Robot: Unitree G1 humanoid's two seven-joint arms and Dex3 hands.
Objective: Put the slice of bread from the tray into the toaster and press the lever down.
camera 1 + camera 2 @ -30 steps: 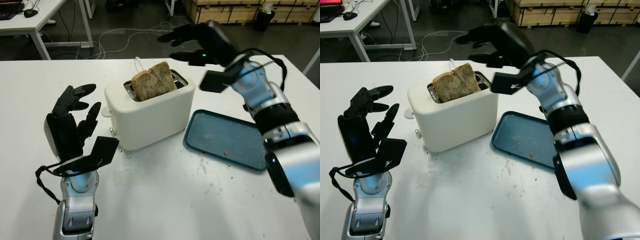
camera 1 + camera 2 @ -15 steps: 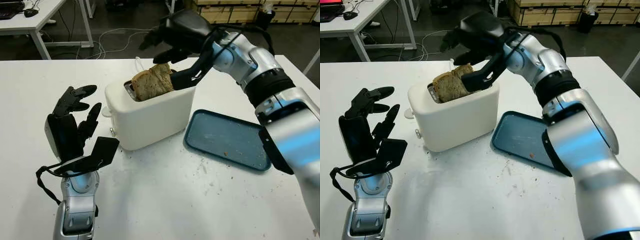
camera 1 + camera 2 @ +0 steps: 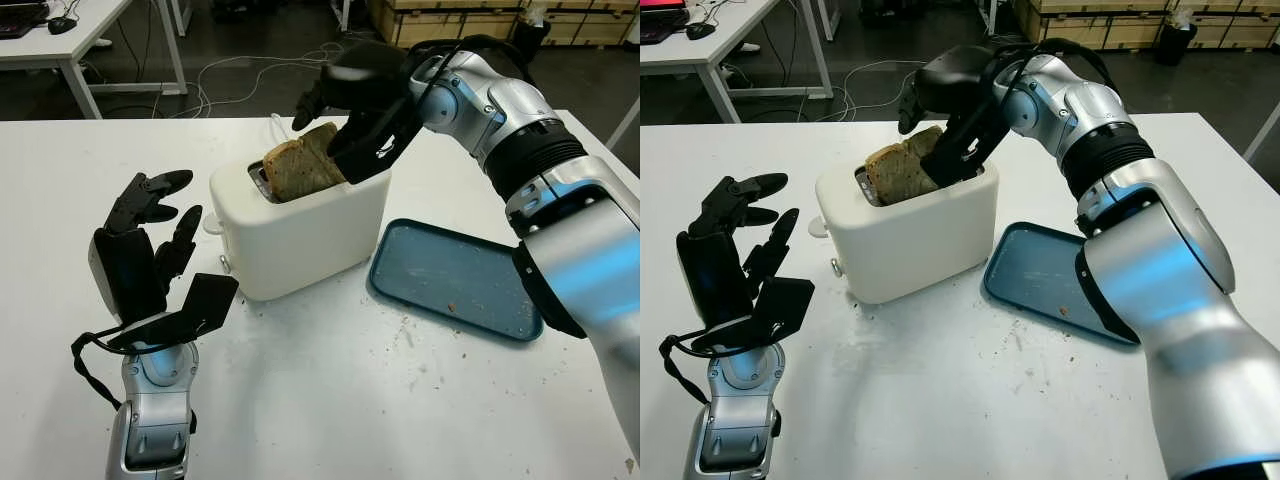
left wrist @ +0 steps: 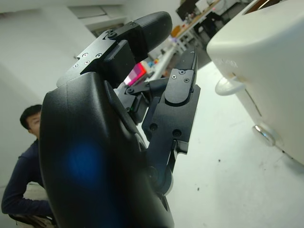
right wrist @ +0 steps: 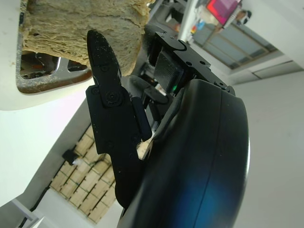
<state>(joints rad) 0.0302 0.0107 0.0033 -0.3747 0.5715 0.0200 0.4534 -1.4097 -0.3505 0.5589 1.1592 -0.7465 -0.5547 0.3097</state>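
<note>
The white counter [image 3: 330, 400] is matte and speckled with crumbs. On it stands a cream toaster [image 3: 300, 225], a smooth rounded plastic box whose long axis runs from near left to far right, with a rounded, tab-shaped lever [image 4: 227, 87] and a small metal knob [image 4: 264, 134] on its left end. Just beside it to the right lies the tray [image 3: 455, 280], a flat blue-grey rectangle with rounded corners and a raised rim, a few crumbs on it.

The slice of bread [image 3: 300, 165], brown, coarse and seeded, stands on edge in the toaster's metal-edged slot, its upper half sticking out and leaning a little toward the left; its long axis follows the slot.

The right hand [image 3: 350, 95] is over the toaster's far right end, its fingers [image 5: 104, 61] open around the upper right part of the slice. The left hand [image 3: 140, 245], open and holding nothing, is raised above the counter left of the toaster.
</note>
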